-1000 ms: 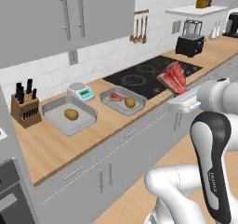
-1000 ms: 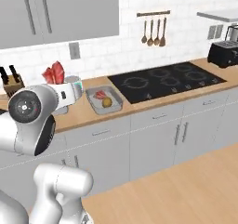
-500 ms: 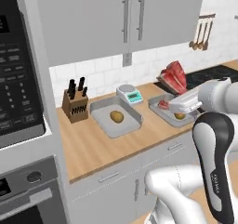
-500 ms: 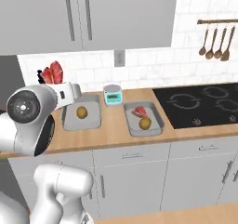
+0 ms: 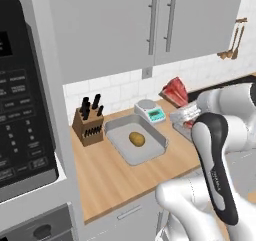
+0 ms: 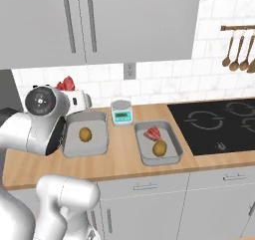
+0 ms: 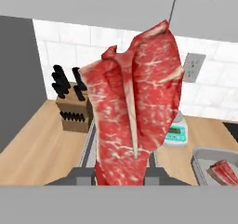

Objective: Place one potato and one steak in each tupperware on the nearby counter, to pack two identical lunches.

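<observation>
The gripper [image 7: 122,174] is clamped on the lower edge of a steak [image 7: 135,104], carried raised near the left tupperware [image 6: 97,119], which holds one potato [image 6: 85,134]. The steak is judged light, soft and slippery, best pinched across its thickness at an edge. No legible writing is made out on the kitchen scale [image 6: 121,115].

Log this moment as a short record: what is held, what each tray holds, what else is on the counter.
gripper: shut on a steak, carried above the counter
left tray: one potato, no steak
right tray: one potato and one steak
scale: behind and between the trays
knife block: left of the left tray
left to do: steak into left tray
</observation>
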You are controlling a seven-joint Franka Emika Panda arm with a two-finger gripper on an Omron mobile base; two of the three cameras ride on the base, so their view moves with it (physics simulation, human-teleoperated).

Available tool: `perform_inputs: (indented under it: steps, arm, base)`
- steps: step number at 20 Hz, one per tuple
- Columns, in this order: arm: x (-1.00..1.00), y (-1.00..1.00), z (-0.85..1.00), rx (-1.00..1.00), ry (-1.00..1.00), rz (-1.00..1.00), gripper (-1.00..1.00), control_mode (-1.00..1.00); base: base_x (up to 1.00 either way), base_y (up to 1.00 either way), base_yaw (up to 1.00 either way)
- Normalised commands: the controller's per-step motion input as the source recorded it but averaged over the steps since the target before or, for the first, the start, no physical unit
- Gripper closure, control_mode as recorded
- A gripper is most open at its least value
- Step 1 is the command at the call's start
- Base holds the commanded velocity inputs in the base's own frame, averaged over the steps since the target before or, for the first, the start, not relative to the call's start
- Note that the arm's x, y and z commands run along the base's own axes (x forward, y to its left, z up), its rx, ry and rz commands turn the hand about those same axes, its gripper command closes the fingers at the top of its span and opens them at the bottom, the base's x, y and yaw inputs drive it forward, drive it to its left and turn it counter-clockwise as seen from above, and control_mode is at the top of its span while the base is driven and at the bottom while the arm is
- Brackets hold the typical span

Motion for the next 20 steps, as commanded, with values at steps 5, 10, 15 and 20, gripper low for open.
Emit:
perform_inputs:
  steps: [5, 10, 15, 20]
  arm:
    - [1.00, 0.49, -0.98, -0.10, 0.53, 0.00, 1.00, -1.00]
    - [1.00, 0.73, -0.80, -0.07, 0.48, 0.00, 1.00, -1.00]
    - [1.00, 0.22, -0.94, 0.00, 0.20, 0.00, 1.00, -1.00]
    - [1.00, 0.29, -0.77, -0.02, 0.07, 0.00, 1.00, -1.00]
  base:
    - [0.00, 0.00, 0.00]
    - [0.00, 0.00, 0.00]
    - [0.00, 0.00, 0.00]
    - [0.00, 0.00, 0.00]
